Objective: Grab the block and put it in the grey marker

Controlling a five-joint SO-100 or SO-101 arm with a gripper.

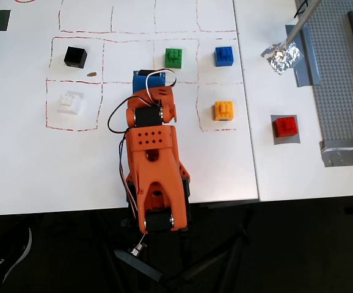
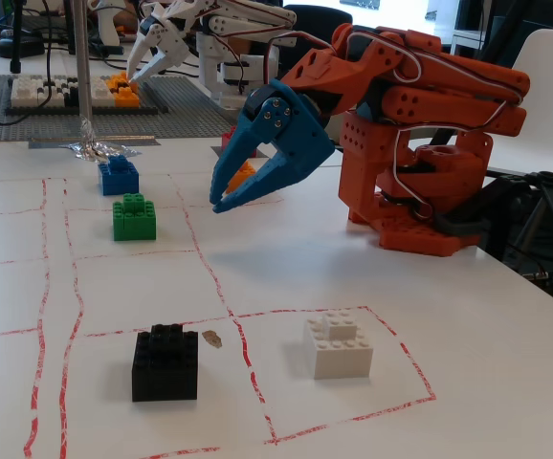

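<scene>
The block [image 1: 284, 126], a small red studded brick, sits on the grey marker [image 1: 286, 141], a square tape patch at the right of the overhead view. In the fixed view only a red sliver of the block [image 2: 227, 141] shows behind the arm. My blue gripper [image 1: 149, 79] hangs over the middle of the red-lined grid, far left of the block. In the fixed view the gripper [image 2: 216, 201] hovers above the table, tips close together, holding nothing.
Green [image 1: 174, 57], blue [image 1: 224, 55], orange [image 1: 224, 110], black [image 1: 76, 57] and white [image 1: 69, 102] bricks lie in the grid cells. Crumpled foil [image 1: 281, 56], grey tape strips [image 1: 345, 152] and a studded baseplate [image 1: 347, 79] are at the right. A white arm [image 2: 190, 29] stands behind.
</scene>
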